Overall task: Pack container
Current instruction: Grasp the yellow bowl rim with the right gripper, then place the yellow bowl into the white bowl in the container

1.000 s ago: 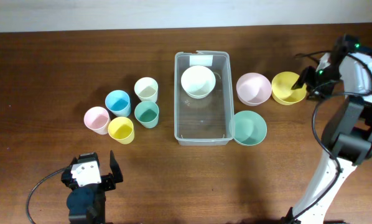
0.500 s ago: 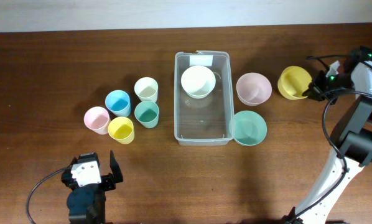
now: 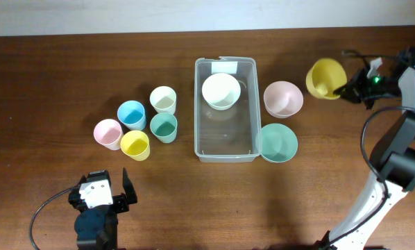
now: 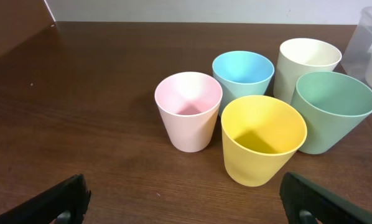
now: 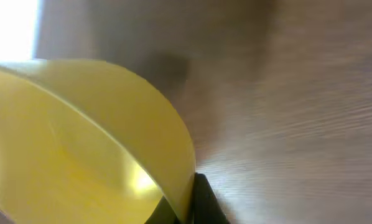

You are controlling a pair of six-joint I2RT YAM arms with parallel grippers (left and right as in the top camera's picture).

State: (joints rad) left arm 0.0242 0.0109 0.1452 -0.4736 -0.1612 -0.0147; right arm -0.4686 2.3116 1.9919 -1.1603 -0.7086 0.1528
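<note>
The left gripper (image 4: 185, 202) hangs low at the near edge of the table (image 3: 55, 69), its fingers spread wide with nothing between them. Just beyond it stand five upright cups in a tight cluster: the yellow cup (image 3: 134, 144) and the pink cup (image 3: 108, 133) are nearest; behind them are the green cup (image 3: 164, 127) and the blue cup (image 3: 131, 114); the cream cup (image 3: 163, 99) is farthest.

To the right of the cups, at the middle of the table, the container (image 3: 197, 118) lies lengthwise, with its white label (image 3: 224, 67) at the far short end. A white bowl (image 3: 221, 91) sits inside it toward that end; the near half holds nothing.

The green bowl (image 3: 278, 143) touches the container's near right corner. The pink bowl (image 3: 283, 98) sits just beyond it, close beside the container's right wall.

Farther right, the right gripper (image 3: 348, 89) is closed on the rim of the yellow bowl (image 3: 325, 78), which is tipped on its side with its opening toward the arm. The right wrist view is blurred, so the grip seems to be a pinch on the rim; two dark fingertips show there.
</note>
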